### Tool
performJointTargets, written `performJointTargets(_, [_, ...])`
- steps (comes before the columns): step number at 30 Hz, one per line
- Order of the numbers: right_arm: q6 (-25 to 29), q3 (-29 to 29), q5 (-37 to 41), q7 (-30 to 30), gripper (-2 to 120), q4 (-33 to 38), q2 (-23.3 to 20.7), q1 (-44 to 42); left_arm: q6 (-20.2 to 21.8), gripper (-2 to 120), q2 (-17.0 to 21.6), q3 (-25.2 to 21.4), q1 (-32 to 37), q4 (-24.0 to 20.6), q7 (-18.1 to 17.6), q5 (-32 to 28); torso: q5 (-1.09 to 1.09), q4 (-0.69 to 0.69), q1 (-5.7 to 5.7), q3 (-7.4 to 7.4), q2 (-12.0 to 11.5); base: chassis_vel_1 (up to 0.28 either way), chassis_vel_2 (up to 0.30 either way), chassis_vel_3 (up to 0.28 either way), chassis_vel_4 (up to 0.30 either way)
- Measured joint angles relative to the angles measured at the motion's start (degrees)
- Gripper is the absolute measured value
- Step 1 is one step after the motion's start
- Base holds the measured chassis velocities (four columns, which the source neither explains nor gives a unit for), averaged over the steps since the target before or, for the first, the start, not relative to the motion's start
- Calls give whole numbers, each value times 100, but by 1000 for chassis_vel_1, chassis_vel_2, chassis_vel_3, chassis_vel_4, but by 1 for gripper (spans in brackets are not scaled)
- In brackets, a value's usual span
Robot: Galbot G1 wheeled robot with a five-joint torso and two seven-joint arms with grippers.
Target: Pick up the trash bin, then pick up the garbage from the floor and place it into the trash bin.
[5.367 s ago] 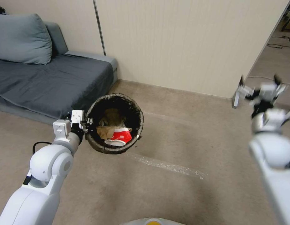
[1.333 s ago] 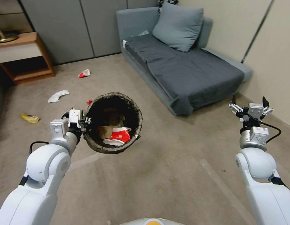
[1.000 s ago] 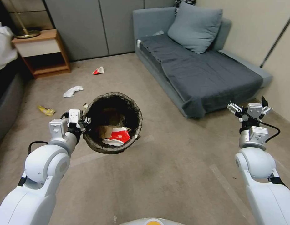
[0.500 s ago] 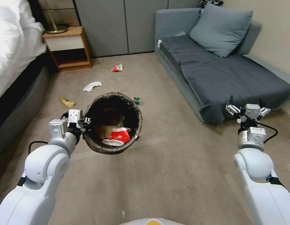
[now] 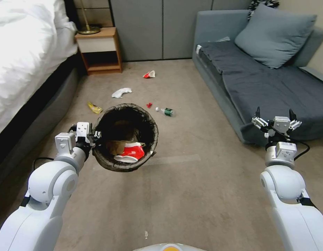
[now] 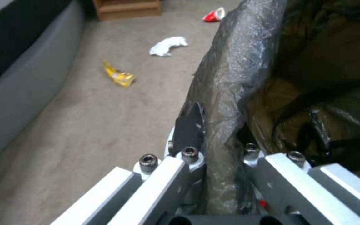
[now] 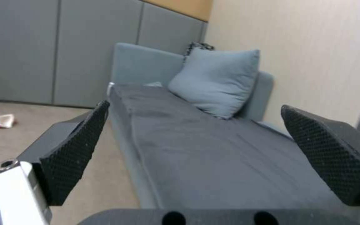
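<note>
The left tool [image 5: 92,136] was clamped on the near-left rim of the trash bin [image 5: 109,161], pinching the dark bag folded over the edge and holding the bin up off the floor [image 5: 189,195]. In the left wrist view, one black finger [image 6: 190,126] sat outside the bag-covered rim and the other inside the bin. Inside the bin lay a red-and-white crushed cup [image 5: 131,153] and brown paper [image 5: 114,146].

The right tool [image 5: 274,116] hung in the air at the right, in front of the grey sofa [image 5: 272,87], its two black pads spread wide with nothing between them.

More garbage lay on the carpet beyond the bin — a yellow wrapper [image 5: 94,107] to the far left of the rim, a crumpled white tissue [image 5: 121,92] farther off, a red-and-white cup [image 5: 149,74] farther still near the wooden nightstand [image 5: 98,48], a small red scrap [image 5: 149,105] just past the bin, and a clear bottle with a green label [image 5: 166,111] to its right. All these pieces lay apart from one another.

A bed with white bedding [image 5: 25,52] ran along the left side, and a grey cushion [image 5: 272,35] rested on the sofa.
</note>
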Motion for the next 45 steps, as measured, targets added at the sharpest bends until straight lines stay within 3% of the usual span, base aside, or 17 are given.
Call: performJointTargets(45, [9,17,-15,-268,100,245,120,-353,0,1,-45,94,-23,86,-78,34,0,0,0,1,0,8,7,10,7])
